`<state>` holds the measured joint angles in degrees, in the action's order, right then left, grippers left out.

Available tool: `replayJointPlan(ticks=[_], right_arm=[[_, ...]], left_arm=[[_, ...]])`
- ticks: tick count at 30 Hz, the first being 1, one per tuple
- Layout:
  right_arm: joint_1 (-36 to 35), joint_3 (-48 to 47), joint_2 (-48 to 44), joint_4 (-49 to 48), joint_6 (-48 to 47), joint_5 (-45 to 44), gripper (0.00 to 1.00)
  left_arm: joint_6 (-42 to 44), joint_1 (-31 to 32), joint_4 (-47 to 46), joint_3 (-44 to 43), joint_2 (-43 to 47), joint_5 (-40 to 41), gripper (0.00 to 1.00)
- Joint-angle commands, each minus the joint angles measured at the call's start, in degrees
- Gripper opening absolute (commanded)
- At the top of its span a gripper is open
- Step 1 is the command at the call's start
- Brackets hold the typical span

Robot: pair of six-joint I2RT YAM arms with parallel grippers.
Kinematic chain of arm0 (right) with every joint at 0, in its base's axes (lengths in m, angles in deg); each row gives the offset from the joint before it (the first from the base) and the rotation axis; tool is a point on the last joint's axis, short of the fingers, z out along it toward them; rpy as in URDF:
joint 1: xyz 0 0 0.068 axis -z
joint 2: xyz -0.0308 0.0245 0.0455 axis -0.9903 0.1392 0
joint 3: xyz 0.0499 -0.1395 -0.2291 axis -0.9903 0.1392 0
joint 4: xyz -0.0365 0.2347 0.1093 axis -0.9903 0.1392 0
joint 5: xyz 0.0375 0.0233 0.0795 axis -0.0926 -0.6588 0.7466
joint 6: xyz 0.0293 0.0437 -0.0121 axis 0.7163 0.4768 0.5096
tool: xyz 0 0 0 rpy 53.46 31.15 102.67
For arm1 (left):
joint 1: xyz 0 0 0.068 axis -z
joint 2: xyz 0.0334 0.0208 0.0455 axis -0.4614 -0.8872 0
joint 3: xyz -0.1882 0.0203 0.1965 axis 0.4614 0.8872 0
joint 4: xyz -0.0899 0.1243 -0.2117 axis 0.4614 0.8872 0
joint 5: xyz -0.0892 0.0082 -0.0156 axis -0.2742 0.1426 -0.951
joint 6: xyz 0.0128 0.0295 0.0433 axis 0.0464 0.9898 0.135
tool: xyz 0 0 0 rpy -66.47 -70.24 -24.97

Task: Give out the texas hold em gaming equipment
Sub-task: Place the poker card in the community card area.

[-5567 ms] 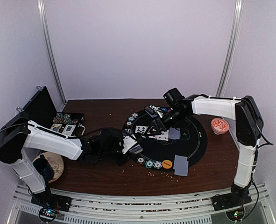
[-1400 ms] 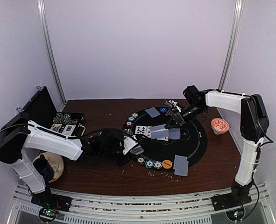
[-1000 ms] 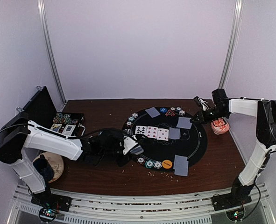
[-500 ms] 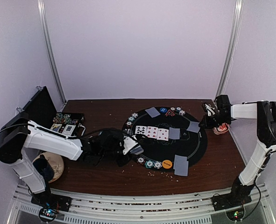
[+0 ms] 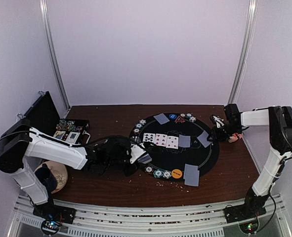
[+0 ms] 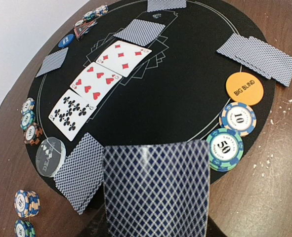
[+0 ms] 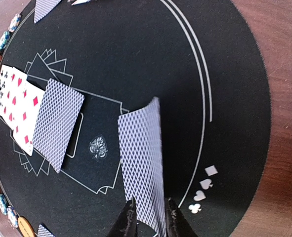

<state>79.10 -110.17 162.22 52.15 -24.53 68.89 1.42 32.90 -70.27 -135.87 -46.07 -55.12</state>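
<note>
My left gripper (image 5: pixel 140 158) hovers at the black mat's (image 5: pixel 211 154) near-left rim, shut on a deck of blue-backed cards (image 6: pixel 155 193); its fingers are hidden under the deck. Three face-up cards (image 6: pixel 99 84) lie in a row mid-mat. My right gripper (image 7: pixel 151 208) is low over the mat's right side. Its jaws stand slightly apart, and a face-down card (image 7: pixel 143 158) leans tilted between them. Striped chips (image 6: pixel 230 143), an orange disc (image 6: pixel 243 88), a blue disc (image 6: pixel 65 41) and a red triangle marker (image 6: pixel 82 30) sit round the rim.
More face-down cards lie near the front (image 5: pixel 191 175), at the back (image 5: pixel 161 118) and mid-mat (image 7: pixel 61 123). The red-and-white bowl (image 5: pixel 234 138) is partly hidden behind my right arm. An open black case with chips (image 5: pixel 69 129) stands at the left, a round plate (image 5: pixel 57 175) below it.
My right gripper carried a card from mid-mat to the right rim, lowered it, and its jaws have just parted. My left arm and its deck have not moved.
</note>
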Motion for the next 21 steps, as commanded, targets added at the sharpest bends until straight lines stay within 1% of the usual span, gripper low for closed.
replayJointPlan(ticks=[1,5,7,12,14,15,18,21], right_arm=[[-0.94,-0.03,-0.63,2.48,-0.85,0.92,0.2],[-1.52,-0.27,-0.03,3.2,-0.99,1.67,0.2],[-1.73,-0.52,0.54,3.2,-0.98,1.28,0.18],[-1.78,-1.68,1.97,3.24,-0.57,0.25,0.11],[-1.76,-2.5,2.56,4.04,-0.42,0.5,0.02],[-1.76,-2.77,2.85,4.3,-0.26,0.8,0.0],[-1.55,-3.09,3.63,4.81,0.86,2.99,0.0],[-0.63,-2.66,4.11,4.46,3.44,8.51,0.0]], left_arm=[[0.2,0.18,-2.56,-1.65,-0.22,0.26,0.24],[0.09,0.18,-2.56,-1.67,-0.21,0.12,0.24],[0.14,0.18,-2.56,-1.67,-0.15,0.08,0.24],[0.16,0.18,-2.56,-1.67,-0.27,0.14,0.24],[0.16,0.18,-2.56,-1.71,-0.33,0.25,0.24],[0.09,0.18,-2.56,-1.75,-0.45,0.25,0.24],[0.12,0.18,-2.52,-1.73,-0.33,0.26,0.24],[0.13,0.18,-2.56,-1.76,-0.3,0.26,0.24]])
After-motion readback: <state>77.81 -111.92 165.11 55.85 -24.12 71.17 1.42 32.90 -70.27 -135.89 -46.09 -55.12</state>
